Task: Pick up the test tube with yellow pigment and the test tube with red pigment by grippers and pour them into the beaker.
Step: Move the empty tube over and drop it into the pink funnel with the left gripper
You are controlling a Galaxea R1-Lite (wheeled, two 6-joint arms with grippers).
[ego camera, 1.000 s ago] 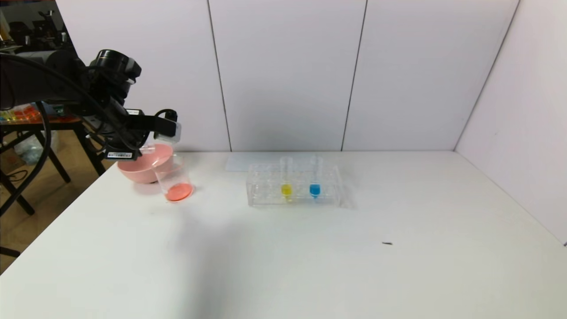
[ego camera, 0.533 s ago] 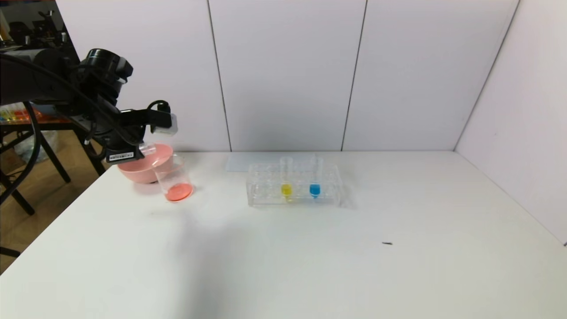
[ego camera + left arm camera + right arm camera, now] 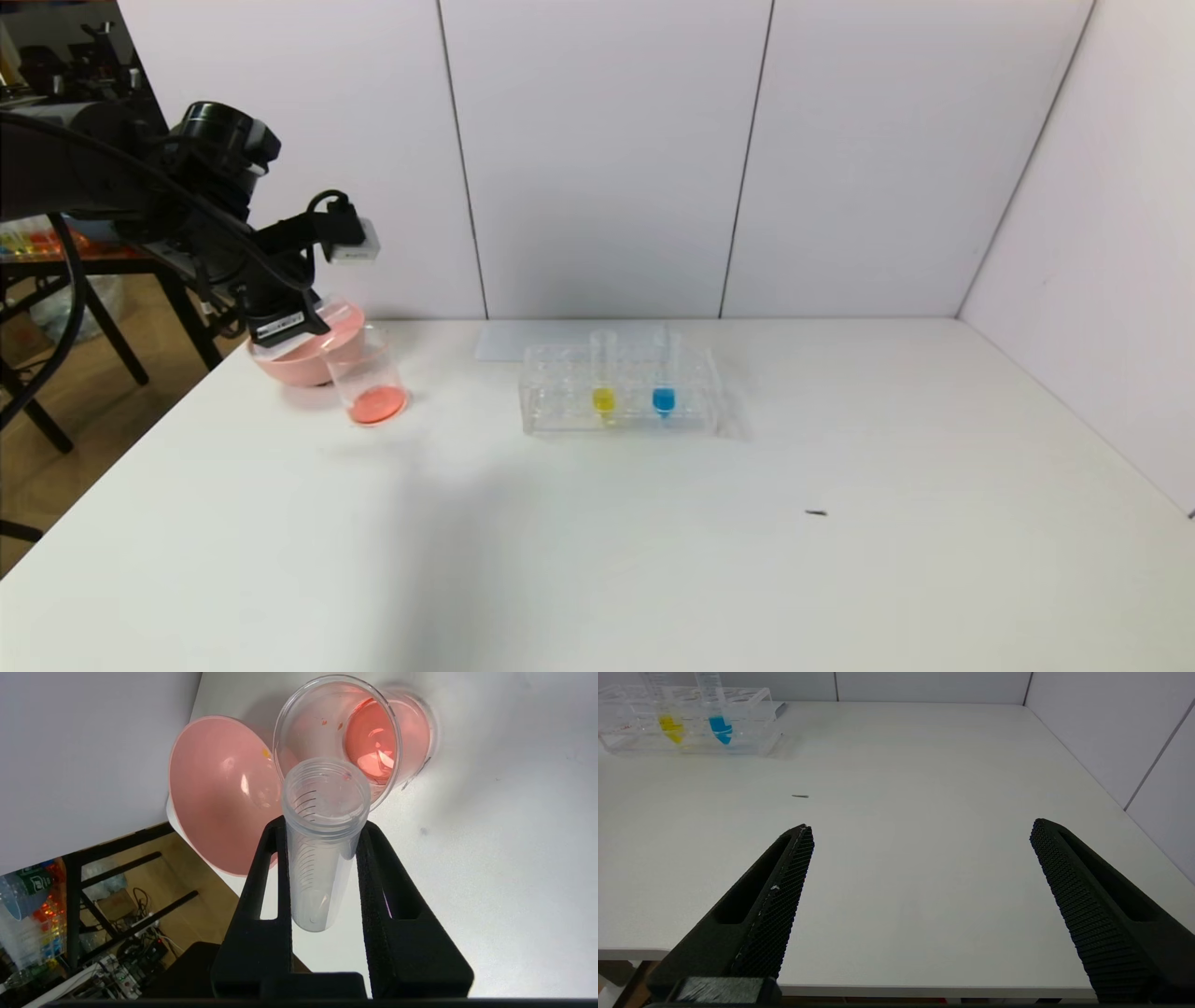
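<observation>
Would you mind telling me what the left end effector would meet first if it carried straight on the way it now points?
Probably the beaker: the left end effector holds the emptied test tube, whose mouth points at the beaker's rim, though depth is unclear.

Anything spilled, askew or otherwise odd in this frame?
No spill shows on the table. Small oddities: red droplets cling inside the beaker wall above the red liquid, an orange-yellow spot marks the pink bowl, and a tiny dark speck lies on the table. The left gripper holds an emptied tube.
</observation>
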